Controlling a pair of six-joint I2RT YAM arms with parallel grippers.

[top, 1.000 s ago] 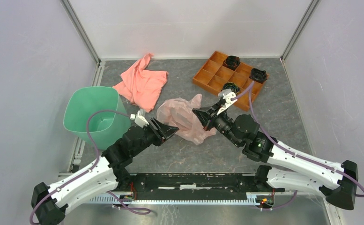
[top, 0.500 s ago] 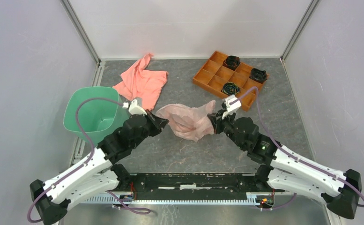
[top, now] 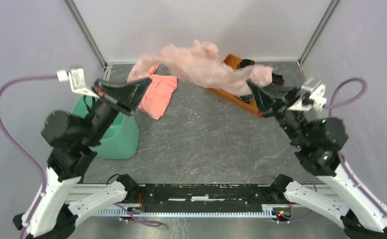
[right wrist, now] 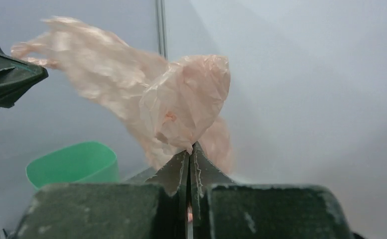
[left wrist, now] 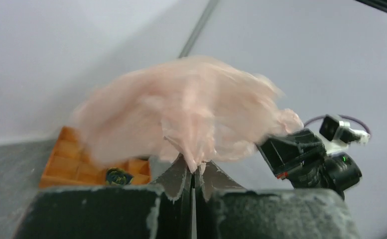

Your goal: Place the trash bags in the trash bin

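Note:
The pale pink trash bag (top: 201, 67) hangs stretched in the air between both arms, high over the table. My left gripper (top: 144, 84) is shut on its left end, and the film bunches above the closed jaws of that gripper (left wrist: 193, 167) in the left wrist view. My right gripper (top: 253, 85) is shut on the bag's right end (right wrist: 181, 104), pinching a fold at the tips (right wrist: 190, 148). The mint-green trash bin (top: 112, 134) stands at the left, partly hidden behind the left arm; its rim (right wrist: 71, 162) shows in the right wrist view.
A salmon-pink cloth (top: 156, 94) lies on the table at the back left, next to the bin. An orange compartment tray (top: 236, 97) with dark round items sits at the back right, partly covered by the raised bag. Enclosure walls stand close on both sides.
The left gripper closed on the bag's left end. Both arms then rose and spread apart, lifting the bag off the table and stretching it out in the air.

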